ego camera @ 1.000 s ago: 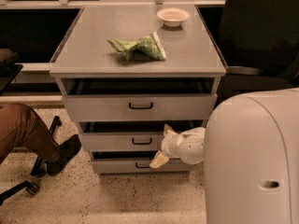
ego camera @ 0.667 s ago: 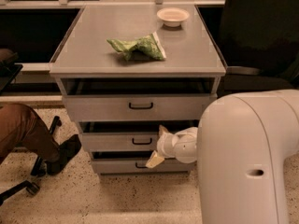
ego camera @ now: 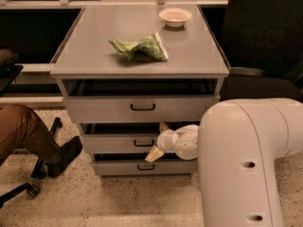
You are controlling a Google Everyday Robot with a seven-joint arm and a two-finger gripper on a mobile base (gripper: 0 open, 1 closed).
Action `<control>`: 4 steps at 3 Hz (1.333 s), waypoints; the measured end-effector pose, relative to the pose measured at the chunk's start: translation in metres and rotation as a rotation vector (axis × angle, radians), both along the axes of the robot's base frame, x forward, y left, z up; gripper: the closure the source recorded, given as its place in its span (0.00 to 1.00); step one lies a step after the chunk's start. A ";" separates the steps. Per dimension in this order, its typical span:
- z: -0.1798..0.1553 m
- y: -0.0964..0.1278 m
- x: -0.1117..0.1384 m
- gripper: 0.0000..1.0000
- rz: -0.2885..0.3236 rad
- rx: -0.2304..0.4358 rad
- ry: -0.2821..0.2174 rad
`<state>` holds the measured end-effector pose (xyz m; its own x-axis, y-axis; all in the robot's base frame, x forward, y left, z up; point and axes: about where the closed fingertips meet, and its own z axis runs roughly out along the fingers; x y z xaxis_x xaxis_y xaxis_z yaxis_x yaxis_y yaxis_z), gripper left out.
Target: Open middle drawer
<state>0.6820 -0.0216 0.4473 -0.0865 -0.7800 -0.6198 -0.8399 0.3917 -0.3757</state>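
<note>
The middle drawer (ego camera: 113, 144) is a light grey flat front with a small black bar handle (ego camera: 143, 143), set between a taller drawer (ego camera: 94, 110) above and a narrow drawer (ego camera: 118, 167) below in the grey cabinet. A dark gap shows above its front. My gripper (ego camera: 159, 140) is in front of the drawer, just right of the handle. Its tan fingertips (ego camera: 154, 154) are spread apart, one at the drawer's top edge and one at its bottom edge. It holds nothing that I can see. The white arm (ego camera: 246, 164) fills the lower right.
A green crumpled bag (ego camera: 139, 47) and a small white bowl (ego camera: 175, 16) lie on the cabinet top (ego camera: 94, 37). A person's leg in brown trousers and a dark shoe (ego camera: 64, 156) and an office chair base (ego camera: 28, 188) are at the left. A dark chair (ego camera: 265, 46) stands at the right.
The arm has swung left. The gripper has shifted a little left, closer to the middle drawer's handle. The drawers look unchanged.
</note>
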 end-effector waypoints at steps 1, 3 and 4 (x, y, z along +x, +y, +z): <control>-0.015 0.002 0.011 0.00 -0.014 0.009 0.019; -0.030 0.004 -0.011 0.00 0.020 -0.074 0.094; -0.020 0.008 -0.046 0.00 0.081 -0.151 0.143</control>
